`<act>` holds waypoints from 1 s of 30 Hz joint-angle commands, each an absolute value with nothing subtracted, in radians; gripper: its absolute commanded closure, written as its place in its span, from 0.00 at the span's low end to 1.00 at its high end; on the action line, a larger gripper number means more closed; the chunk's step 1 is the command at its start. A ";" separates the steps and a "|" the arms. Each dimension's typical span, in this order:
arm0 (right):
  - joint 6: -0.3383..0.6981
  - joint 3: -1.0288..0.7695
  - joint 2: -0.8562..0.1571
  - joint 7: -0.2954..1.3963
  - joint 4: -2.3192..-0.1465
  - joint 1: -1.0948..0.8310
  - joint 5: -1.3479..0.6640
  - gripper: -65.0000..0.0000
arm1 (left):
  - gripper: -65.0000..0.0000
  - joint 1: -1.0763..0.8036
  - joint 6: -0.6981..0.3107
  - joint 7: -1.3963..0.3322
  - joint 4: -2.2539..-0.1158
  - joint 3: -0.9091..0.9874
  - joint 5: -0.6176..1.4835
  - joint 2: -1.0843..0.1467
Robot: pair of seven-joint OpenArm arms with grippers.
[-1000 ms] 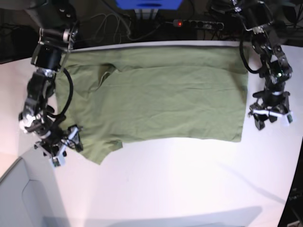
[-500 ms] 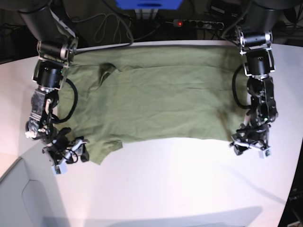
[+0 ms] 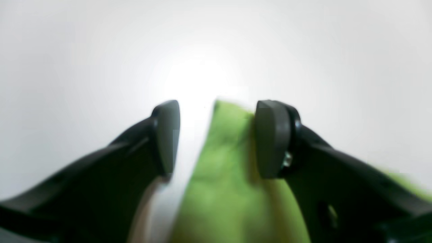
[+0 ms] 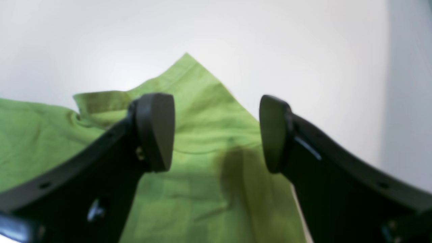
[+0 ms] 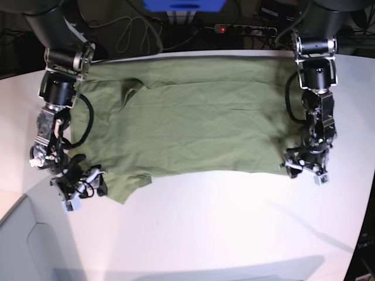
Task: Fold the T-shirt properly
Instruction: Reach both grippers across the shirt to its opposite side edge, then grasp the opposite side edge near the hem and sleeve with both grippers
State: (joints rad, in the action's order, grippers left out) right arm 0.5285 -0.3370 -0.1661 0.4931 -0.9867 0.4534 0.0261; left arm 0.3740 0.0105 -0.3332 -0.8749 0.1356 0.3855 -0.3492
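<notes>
Both arms have closed in on the T-shirt; both grippers' fingers gape, seemingly gripping nothing.

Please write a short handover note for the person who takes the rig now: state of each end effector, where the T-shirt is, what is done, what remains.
Left end effector: open, low at the T-shirt's near hem corner; the fabric edge lies between its fingers, not gripped.
Right end effector: open, over the near sleeve corner, nothing gripped.
T-shirt: spread flat on the white table, sideways in the base view, hem toward the left arm, sleeves toward the right arm; slightly wrinkled, and the far sleeve looks bunched.
Done: shirt laid out, both arms placed at the near edge.
Left: close on both corners, then make every fold.
</notes>
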 commanded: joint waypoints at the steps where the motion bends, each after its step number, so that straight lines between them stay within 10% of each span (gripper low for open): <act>1: 0.522 -0.338 -0.177 0.467 -1.001 0.481 0.010 0.42 | 0.48 0.400 0.008 -0.329 -0.880 0.140 0.366 -0.357; 14: 0.521 -0.337 -0.177 0.466 -0.998 0.487 0.010 0.42 | 0.49 0.400 0.002 -0.251 -0.817 0.134 0.295 -0.323; 23: 0.519 -0.335 -0.176 0.271 -0.710 0.598 0.012 0.42 | 0.98 0.400 0.001 -0.251 -0.814 0.133 0.294 -0.323; 30: 0.516 -0.272 -0.170 0.067 -0.615 0.618 0.148 0.42 | 1.00 0.400 0.002 -0.251 -0.814 0.133 0.291 -0.323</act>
